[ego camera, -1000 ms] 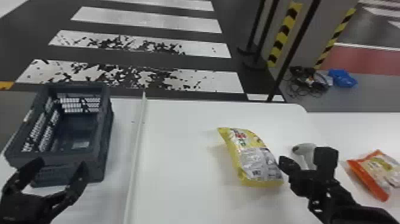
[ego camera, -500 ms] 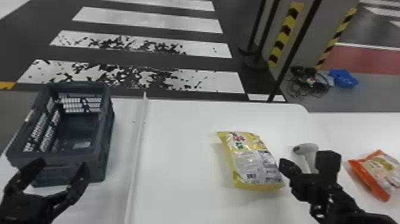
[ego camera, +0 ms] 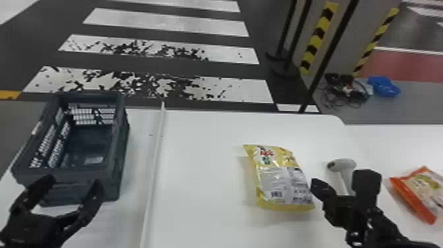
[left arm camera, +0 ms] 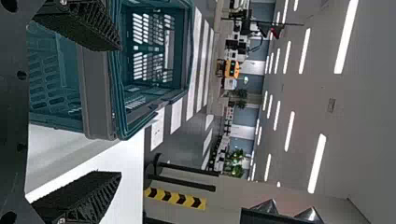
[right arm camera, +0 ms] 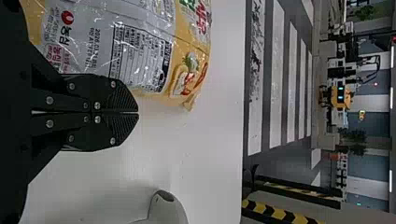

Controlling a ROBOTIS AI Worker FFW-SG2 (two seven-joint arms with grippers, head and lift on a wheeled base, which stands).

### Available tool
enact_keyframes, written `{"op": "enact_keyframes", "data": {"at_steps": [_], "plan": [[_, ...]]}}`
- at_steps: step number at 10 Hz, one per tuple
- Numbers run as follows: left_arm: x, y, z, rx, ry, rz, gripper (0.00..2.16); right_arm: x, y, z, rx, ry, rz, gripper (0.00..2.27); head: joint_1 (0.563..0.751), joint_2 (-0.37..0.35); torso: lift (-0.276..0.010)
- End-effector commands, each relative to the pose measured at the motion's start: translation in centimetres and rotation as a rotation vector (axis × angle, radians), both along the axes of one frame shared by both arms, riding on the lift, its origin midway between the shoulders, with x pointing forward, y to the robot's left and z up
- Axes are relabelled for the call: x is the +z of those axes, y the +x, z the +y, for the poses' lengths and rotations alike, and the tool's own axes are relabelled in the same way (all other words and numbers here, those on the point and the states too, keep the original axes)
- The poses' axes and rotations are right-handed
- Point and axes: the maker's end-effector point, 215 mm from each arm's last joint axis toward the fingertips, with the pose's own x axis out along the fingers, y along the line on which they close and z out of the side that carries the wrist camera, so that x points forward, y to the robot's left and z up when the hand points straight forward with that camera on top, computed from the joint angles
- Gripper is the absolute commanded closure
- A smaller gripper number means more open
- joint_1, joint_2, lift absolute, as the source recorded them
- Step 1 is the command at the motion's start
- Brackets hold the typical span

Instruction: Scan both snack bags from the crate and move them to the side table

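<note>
Yellow and silver film caught my eye first: the bag [ego camera: 280,178] lay on the white table [ego camera: 204,198] between four and five o'clock in my head view, with its label panel of small print up and one corner pointing toward eleven. Right at its four o'clock side sat my right gripper [ego camera: 318,188], the fingers pressed together with nothing between them. In the right wrist view they overlapped the bag's edge, though I couldn't tell whether they touched it.

The pale scanner [ego camera: 341,165] was close by, a little past that gripper toward two o'clock, partly hidden behind the arm. Farther out, toward half past three, the orange bag [ego camera: 420,191] rested on the white surface, well apart from the yellow one and running out of my view.

Over at nine o'clock stood the dark crate [ego camera: 79,188], upright and open-topped, with slotted walls. My left gripper [ego camera: 73,184] was at eight o'clock, by the crate's near end, its fingers wide apart and holding nothing. A slim white strip [ego camera: 153,171] ran between crate and yellow bag, from six toward twelve o'clock.
</note>
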Motion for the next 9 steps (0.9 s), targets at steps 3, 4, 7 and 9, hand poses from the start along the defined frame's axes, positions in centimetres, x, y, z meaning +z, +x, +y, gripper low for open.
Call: {"op": "enact_keyframes", "data": {"at_steps": [3, 4, 7, 9], "plan": [[0.0, 0.0, -0.2, -0.003, -0.001, 0.0, 0.04, 0.0, -0.6, 0.3, -0.003, 0.009, 0.005, 2.2, 0.695, -0.145, -0.099], [0.0, 0.0, -0.2, -0.002, -0.003, 0.0, 0.04, 0.1, -0.7, 0.3, -0.003, 0.009, 0.006, 2.2, 0.695, -0.146, -0.099], [0.0, 0.0, -0.1, -0.001, -0.002, -0.001, 0.04, 3.5, -0.2, -2.9, -0.071, -0.053, -0.071, 1.45, 0.695, -0.161, -0.099], [0.0, 0.0, -0.2, -0.003, -0.002, 0.0, 0.04, 6.0, -0.6, -4.6, -0.087, -0.089, -0.097, 0.06, 0.695, -0.191, -0.099]]}}
